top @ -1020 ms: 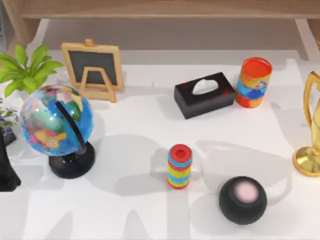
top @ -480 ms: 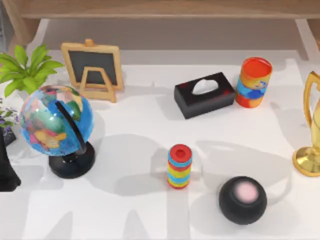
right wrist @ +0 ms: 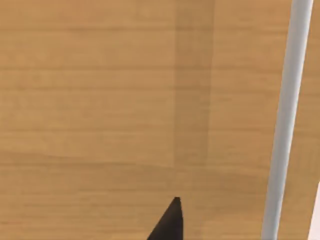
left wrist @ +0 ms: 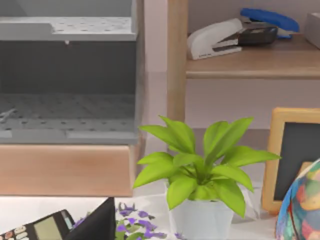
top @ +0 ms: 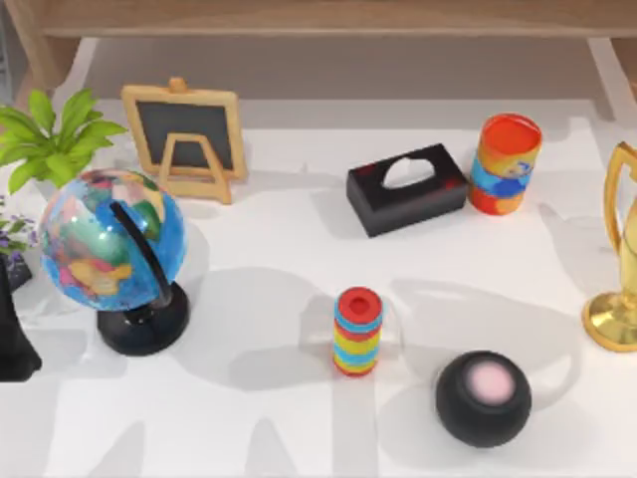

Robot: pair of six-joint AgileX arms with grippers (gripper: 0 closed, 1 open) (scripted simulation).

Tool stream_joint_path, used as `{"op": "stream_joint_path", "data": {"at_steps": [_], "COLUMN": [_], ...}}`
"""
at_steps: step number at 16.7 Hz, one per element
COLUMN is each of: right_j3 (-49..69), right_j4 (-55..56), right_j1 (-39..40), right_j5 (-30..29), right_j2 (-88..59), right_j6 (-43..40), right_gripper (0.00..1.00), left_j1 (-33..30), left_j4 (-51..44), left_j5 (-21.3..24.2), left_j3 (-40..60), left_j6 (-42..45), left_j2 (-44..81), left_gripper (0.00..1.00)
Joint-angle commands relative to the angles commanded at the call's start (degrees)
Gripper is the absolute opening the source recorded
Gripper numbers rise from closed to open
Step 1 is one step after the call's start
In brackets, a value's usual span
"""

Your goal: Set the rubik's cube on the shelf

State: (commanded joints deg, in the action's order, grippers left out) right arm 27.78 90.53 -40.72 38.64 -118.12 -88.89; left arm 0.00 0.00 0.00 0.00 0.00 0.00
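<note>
**Cube out of sight, right arm over the shelf wood**

A dark fingertip (right wrist: 170,222) of the right gripper pokes in over light-brown wood, probably the shelf (top: 328,18); whether that gripper is open, closed or carrying anything cannot be told. The left arm's dark bulk (top: 12,334) sits parked at the table's left edge, fingers likewise unreadable. The rubik's cube cannot be located in any view. Judging by this, the placing step is at hand or finished; next comes a confirmed release and a clear lift away. No legible writing, even on the tissue box (top: 407,187).
</note>
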Motion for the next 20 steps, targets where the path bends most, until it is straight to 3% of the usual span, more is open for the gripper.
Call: {"op": "stream_joint_path", "data": {"at_steps": [2,20], "right_j3": [0.0,-3.47], "right_j4": [0.0,2.54], "right_j1": [0.0,-2.71], "right_j5": [0.0,2.79], "right_j2": [0.0,1.04], "right_j6": [0.0,0.03], "right_gripper": [1.0,1.0], "left_j1": [0.0,0.0], "left_j4": [0.0,0.0], "left_j5": [0.0,0.0], "left_j3": [0.0,0.0], "left_j6": [0.0,0.0], "left_j2": [0.0,0.0], "left_gripper": [1.0,1.0]}}
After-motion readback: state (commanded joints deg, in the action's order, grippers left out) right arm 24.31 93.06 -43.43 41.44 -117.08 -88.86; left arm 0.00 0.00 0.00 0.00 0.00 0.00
